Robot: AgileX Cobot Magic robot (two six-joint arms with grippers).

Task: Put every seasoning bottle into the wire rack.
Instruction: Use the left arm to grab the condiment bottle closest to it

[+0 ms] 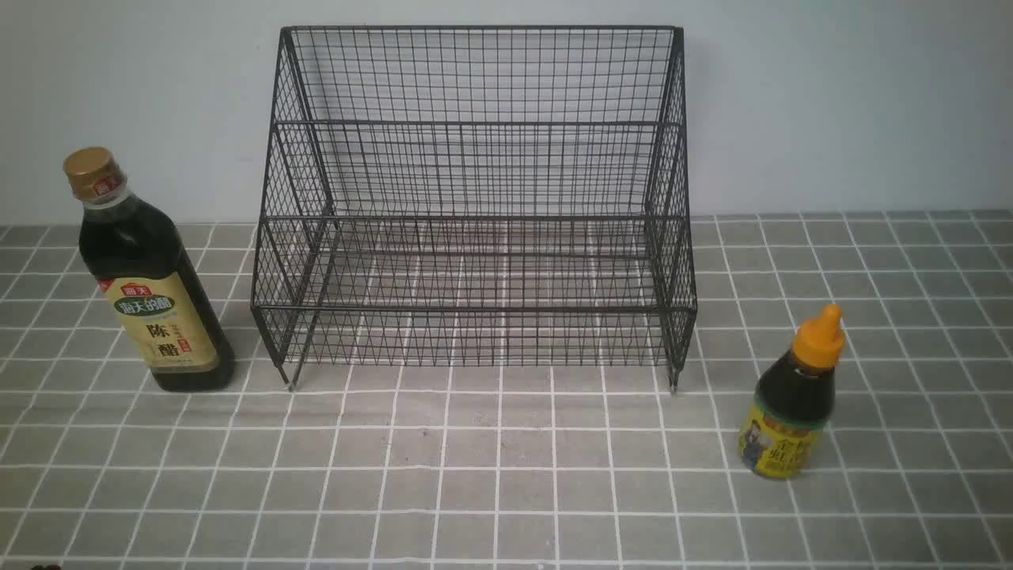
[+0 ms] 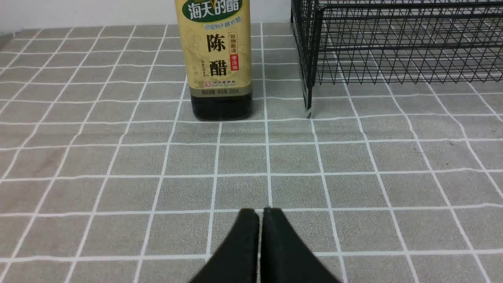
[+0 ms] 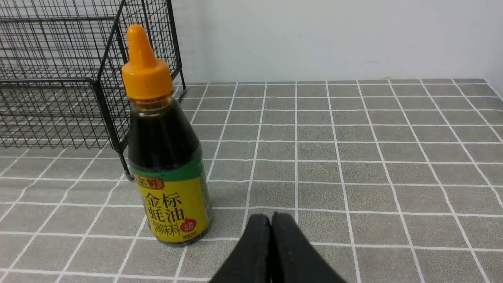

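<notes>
The task is only beginning: the wire rack (image 1: 475, 310) is standing at the far middle of the tabletop (image 1: 506, 483), and both of its tiers are holding nothing. The tall bottle (image 1: 150, 301) with the gold cap is standing upright just beside the rack's left end, apart from it. The short bottle (image 1: 791, 404) with the orange nozzle is standing upright off the rack's right front leg, nearer to the robot. Neither is being touched. The left pincer (image 2: 260, 214) is pressed shut and gripping nothing, pointing toward the tall bottle from well back. The right pincer (image 3: 270, 219) is likewise shut and gripping nothing, sitting well back from the short bottle. Both bottles are waiting to be grasped, lifted and set inside the rack.
</notes>
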